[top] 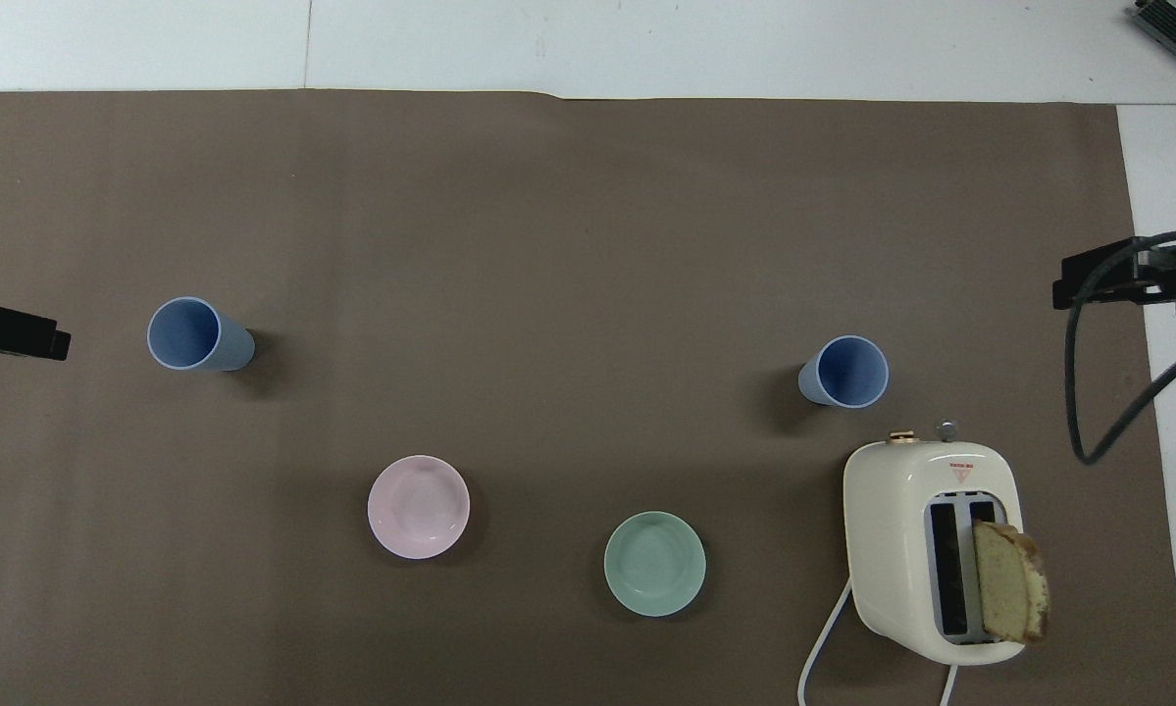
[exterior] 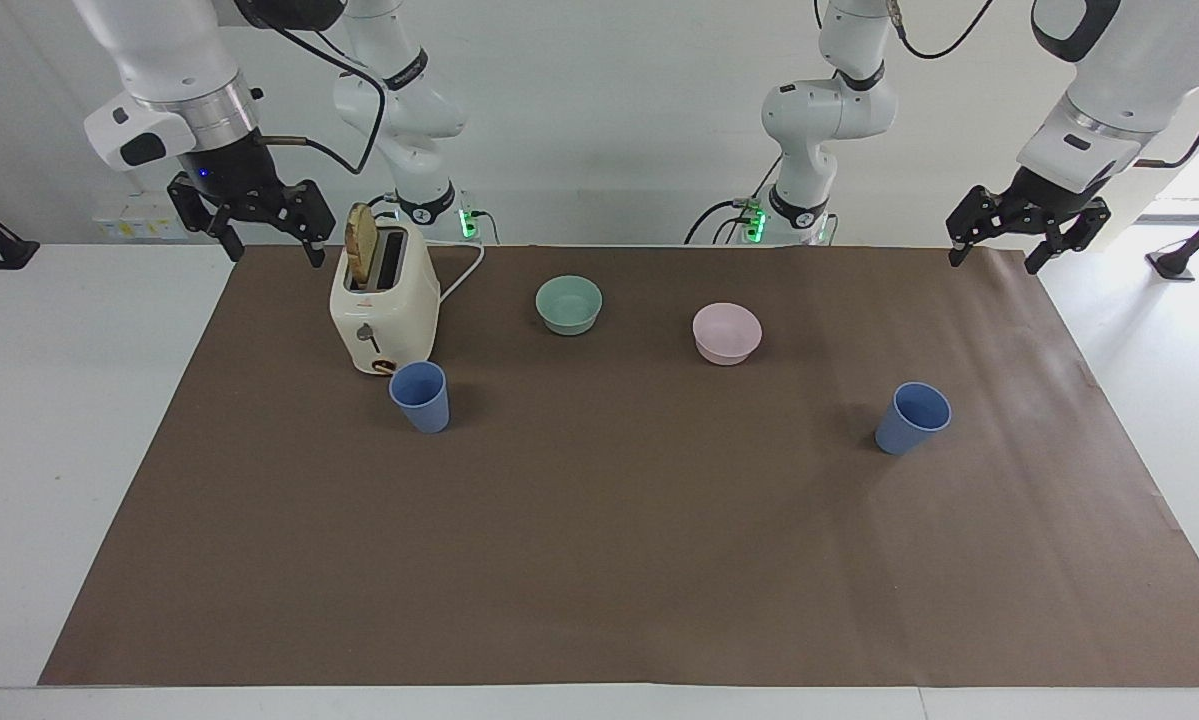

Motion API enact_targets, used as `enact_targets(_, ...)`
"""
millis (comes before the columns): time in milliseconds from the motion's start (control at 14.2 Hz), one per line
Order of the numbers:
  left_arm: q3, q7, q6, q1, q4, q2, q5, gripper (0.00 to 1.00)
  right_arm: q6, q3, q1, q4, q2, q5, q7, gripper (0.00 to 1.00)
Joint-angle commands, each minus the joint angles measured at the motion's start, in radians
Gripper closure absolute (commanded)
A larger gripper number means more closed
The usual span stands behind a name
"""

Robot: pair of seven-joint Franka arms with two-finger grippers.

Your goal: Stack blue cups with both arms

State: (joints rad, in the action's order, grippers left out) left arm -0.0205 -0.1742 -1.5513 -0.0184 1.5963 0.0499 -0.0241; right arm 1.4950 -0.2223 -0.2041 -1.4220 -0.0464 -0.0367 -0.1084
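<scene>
Well apart: blue cups, both jaws raised.

Facing cam: high up, across the table, looks back at the robots; arm bases at 12 o'clock, brown mat fills the rest. Overhead cam: high above the robots' end, looks fwd and steeply down, closer in. Both share the mat, toaster etc., but half a turn apart: 10 o'clock in one, 4 o'clock in the other.
</scene>
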Motion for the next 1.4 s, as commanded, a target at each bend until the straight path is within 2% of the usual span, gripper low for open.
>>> enact_targets(0,0.005,-0.010,0.005,0.006,0.008,0.016,-0.008,0.00,0.007,-0.005,-0.012,-0.017,0.011,0.026,-0.011,0.00)
enact_targets(1334,0.005,-0.031,-0.006,-0.002,0.016,0.018,-0.008,0.00,0.007,-0.005,-0.012,-0.017,0.011,0.026,-0.011,0.00)
